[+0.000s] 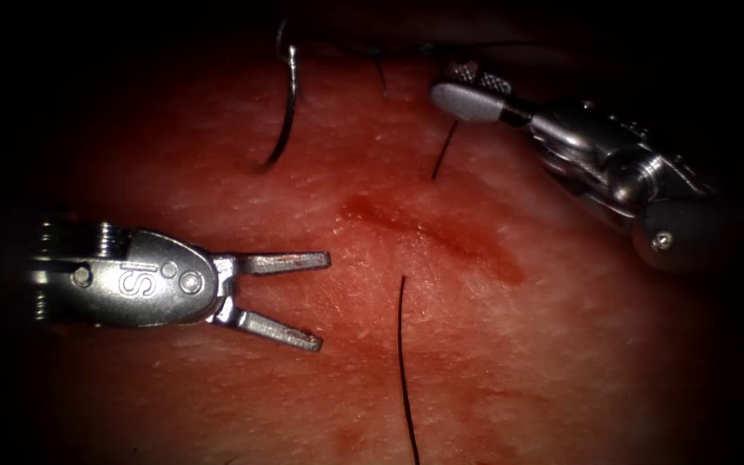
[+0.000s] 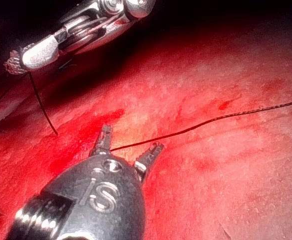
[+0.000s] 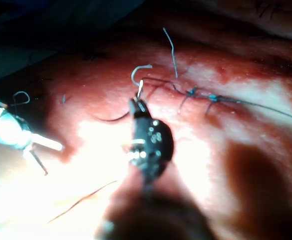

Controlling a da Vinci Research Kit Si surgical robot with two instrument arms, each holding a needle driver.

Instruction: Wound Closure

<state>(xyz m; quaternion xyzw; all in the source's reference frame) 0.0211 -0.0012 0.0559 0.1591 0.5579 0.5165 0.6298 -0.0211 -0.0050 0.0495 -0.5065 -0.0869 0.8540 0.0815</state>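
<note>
My left tool (image 1: 320, 300) hovers low over the tissue (image 1: 561, 344) at the left, jaws open and holding nothing. In the left wrist view its open jaws (image 2: 131, 141) straddle a dark thread (image 2: 210, 120) lying on the tissue. My right tool (image 1: 465, 89) comes in at the upper right, jaws shut on a short dark thread (image 1: 443, 151) that drops to the tissue. The curved needle (image 1: 287, 112) is free of both tools at the upper left. Its lower end meets the tissue; I cannot tell if it is in it.
A streak of red fluid (image 1: 441, 237) lies mid-tissue. Another thread (image 1: 403, 362) runs from the middle to the lower edge. In the right wrist view, a row of stitches with knots (image 3: 191, 92) runs past my right tool (image 3: 139, 101), with cut thread ends (image 3: 171, 50) sticking up.
</note>
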